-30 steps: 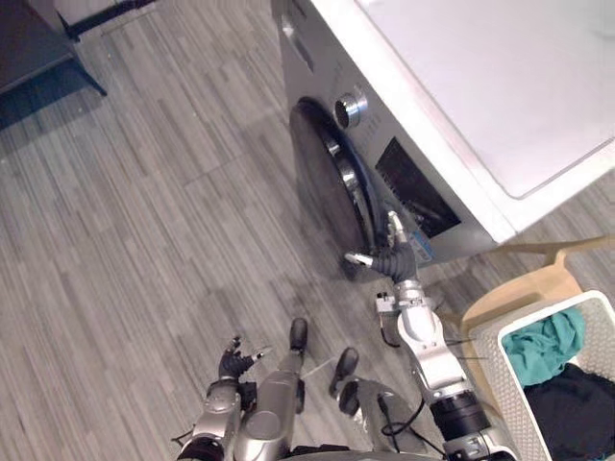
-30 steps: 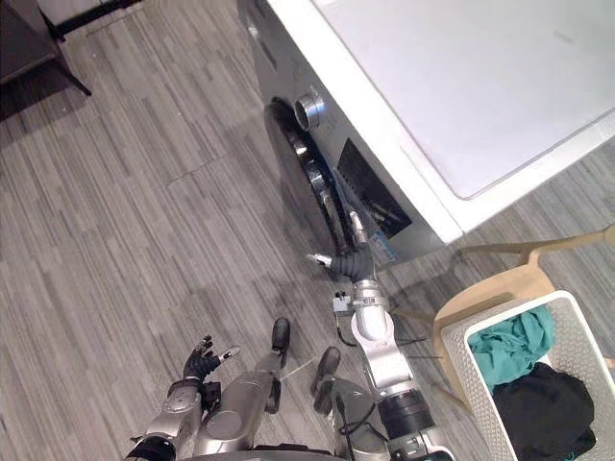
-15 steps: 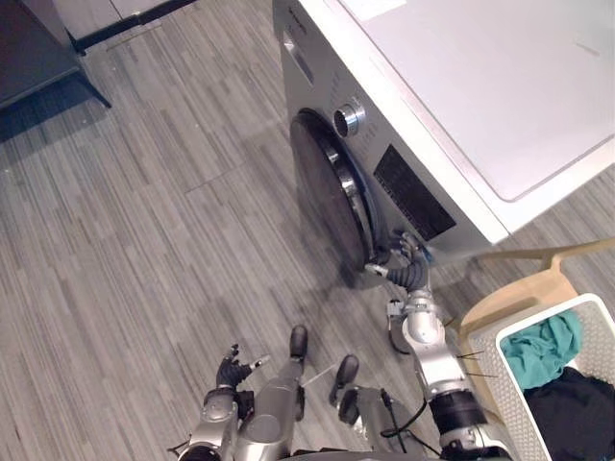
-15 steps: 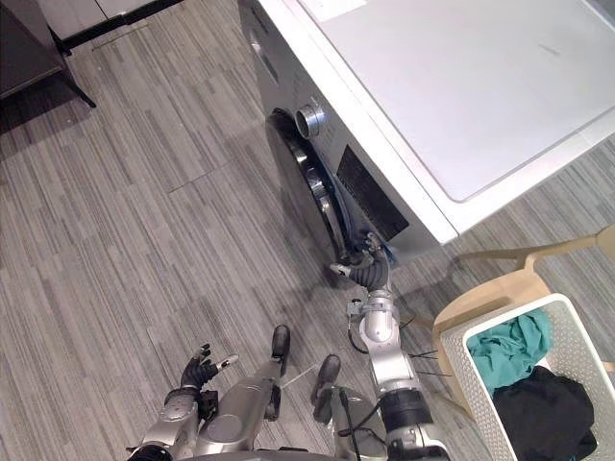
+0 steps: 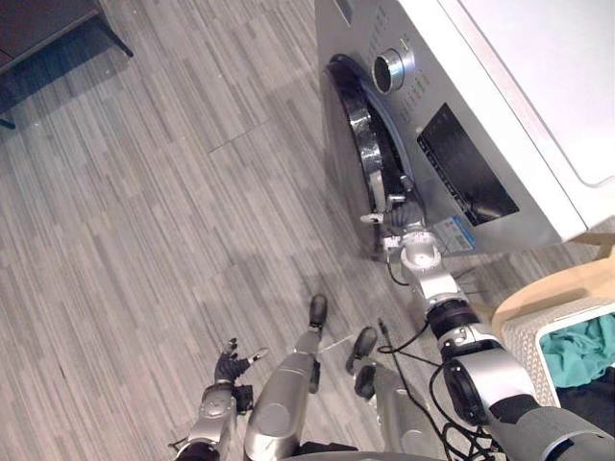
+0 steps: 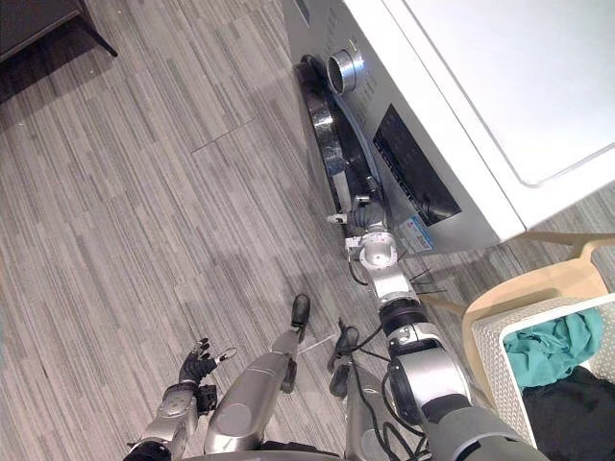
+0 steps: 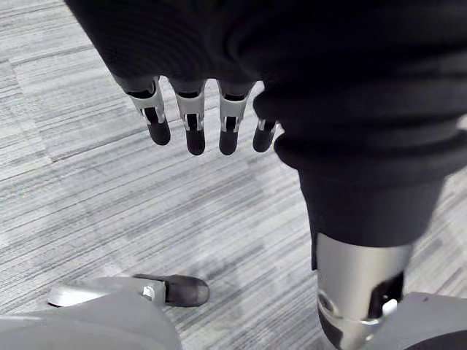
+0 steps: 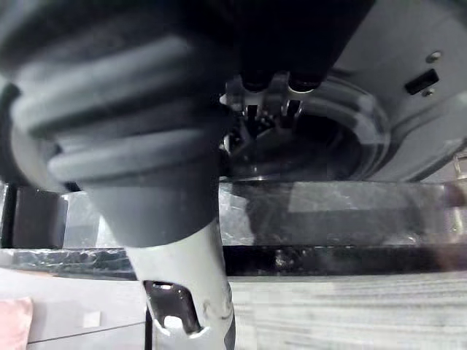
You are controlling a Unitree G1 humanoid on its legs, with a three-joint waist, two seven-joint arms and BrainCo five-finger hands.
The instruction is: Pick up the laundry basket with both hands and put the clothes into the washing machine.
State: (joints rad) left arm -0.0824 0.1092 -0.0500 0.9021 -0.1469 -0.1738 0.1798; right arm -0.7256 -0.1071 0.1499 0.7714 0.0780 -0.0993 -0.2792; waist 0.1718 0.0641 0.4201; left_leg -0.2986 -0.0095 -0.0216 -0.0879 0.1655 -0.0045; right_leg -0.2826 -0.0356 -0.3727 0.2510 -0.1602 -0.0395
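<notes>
**Head views.** The washer takes up the 1 o'clock part of the scene and stands on a grey plank floor. Its round door faces 9 o'clock, and a dial sits above it. The right robot hand is extended to the door's lower rim, just right of centre, and is touching it or almost touching it. The right wrist view shows the door standing a little off the grey drum seal, so it appears ajar rather than latched. This robot hand has not closed on the rim. The left robot hand hangs at 7 o'clock, well away from everything. Its fingers are loosely extended over bare floor and hold nothing.

**Task objects.** The white basket sits at 4 o'clock, on or against a tan chair, and neither robot hand is near it. A teal garment and a dark one lie inside it.

**Progress.** The task looks to be at an early, preparatory step, which is getting the door open. No garment has been moved, and the basket has not been lifted. The steps left are:
- swing the door wide;
- turn toward 4 o'clock;
- take the basket in both robot hands;
- bring it to the opening;
- load the clothes into the drum.
</notes>
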